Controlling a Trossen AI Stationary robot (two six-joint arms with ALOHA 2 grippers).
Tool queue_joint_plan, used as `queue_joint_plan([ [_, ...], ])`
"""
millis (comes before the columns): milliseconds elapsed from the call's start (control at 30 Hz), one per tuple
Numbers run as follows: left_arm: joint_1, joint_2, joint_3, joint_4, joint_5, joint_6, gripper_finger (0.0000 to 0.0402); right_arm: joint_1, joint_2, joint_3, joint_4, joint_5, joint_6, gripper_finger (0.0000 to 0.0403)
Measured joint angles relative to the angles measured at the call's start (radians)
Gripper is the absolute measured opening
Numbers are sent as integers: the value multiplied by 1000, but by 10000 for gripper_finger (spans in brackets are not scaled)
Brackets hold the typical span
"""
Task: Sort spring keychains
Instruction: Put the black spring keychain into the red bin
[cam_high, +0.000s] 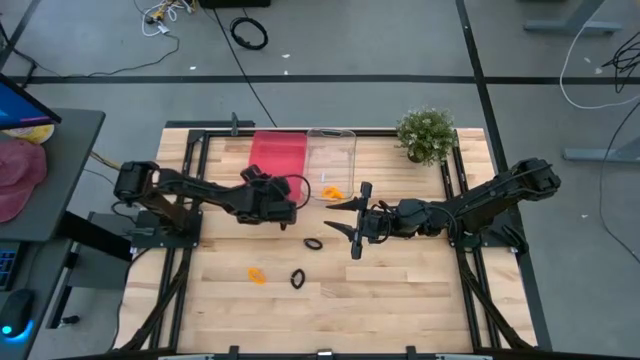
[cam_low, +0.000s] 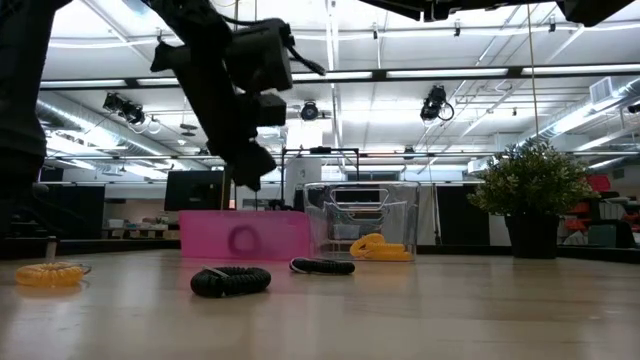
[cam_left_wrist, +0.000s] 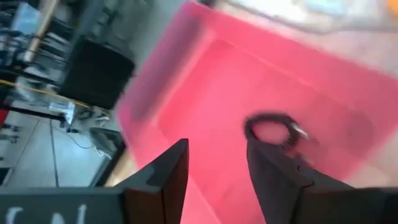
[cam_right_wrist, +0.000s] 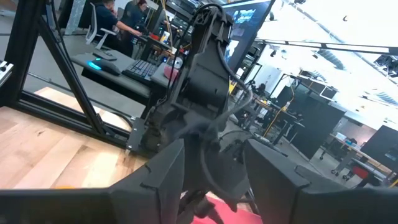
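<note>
The pink bin (cam_high: 278, 155) and the clear bin (cam_high: 332, 158) stand side by side at the table's far edge. My left gripper (cam_left_wrist: 217, 171) hangs open over the pink bin's near end (cam_low: 245, 235), and a black spring keychain (cam_left_wrist: 273, 129) is inside the bin beyond its fingertips. An orange keychain (cam_low: 375, 247) lies in the clear bin. Two black keychains (cam_high: 313, 243) (cam_high: 298, 278) and an orange one (cam_high: 258, 274) lie on the table. My right gripper (cam_high: 345, 218) hovers open and level near the table's middle, with nothing between its fingers.
A potted plant (cam_high: 427, 135) stands at the far right beside the clear bin. The black frame rails (cam_high: 190, 200) run along the table's left and right sides. Bare wood (cam_high: 400, 290) lies toward the near edge.
</note>
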Motion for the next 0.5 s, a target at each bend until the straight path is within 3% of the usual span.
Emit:
queue_joint_plan([
  [133, -5, -32, 0, -1, 80, 8, 159, 0, 0, 0, -4, 0, 19, 174],
  [367, -29, -109, 0, 0, 198, 20, 156, -42, 0, 0, -76, 0, 199, 174],
  [500, -78, -169, 0, 8, 217, 38, 156, -78, 0, 0, -158, -50, 281, 174],
])
